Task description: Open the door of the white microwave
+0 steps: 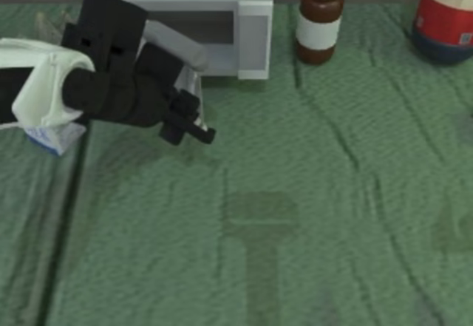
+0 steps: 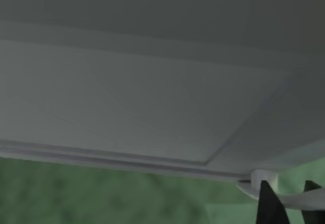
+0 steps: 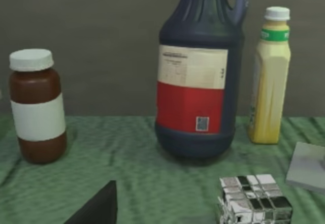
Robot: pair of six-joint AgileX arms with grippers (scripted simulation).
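Top view: the white microwave [image 1: 199, 15] sits at the table's far edge, left of centre, w/ its cavity showing dark, so the door [image 1: 181, 63] is already swung partway out toward the left arm. The left gripper [image 1: 191, 125] is just in front of the microwave, at the door's free edge, arm reaching in from the table's left side. Left wrist view is filled by the door's panel seen close, w/ 2 dark fingertips [image 2: 271, 203] near a small white handle piece [image 2: 264, 181] at the door's edge. Whether the claw is pinched on that piece or just beside it, can't tell; the gap looks narrow.

Right arm isn't seen in the top view; it appears parked at the right. Its wrist view shows a brown jar [image 3: 37, 107], a dark jug w/ red label [image 3: 198, 76], a yellow bottle [image 3: 269, 76] and a mirrored cube [image 3: 254, 198], and one dark finger [image 3: 96, 209], so its claw state can't be told.

Risks, as a judgement: the grip looks thin, so pulling off the hinge arc could slip the fingers off the edge & let the door stall. Pulling straight out may drag the light microwave forward. A blue-and-white carton [image 1: 52, 137] under the arm could get knocked.
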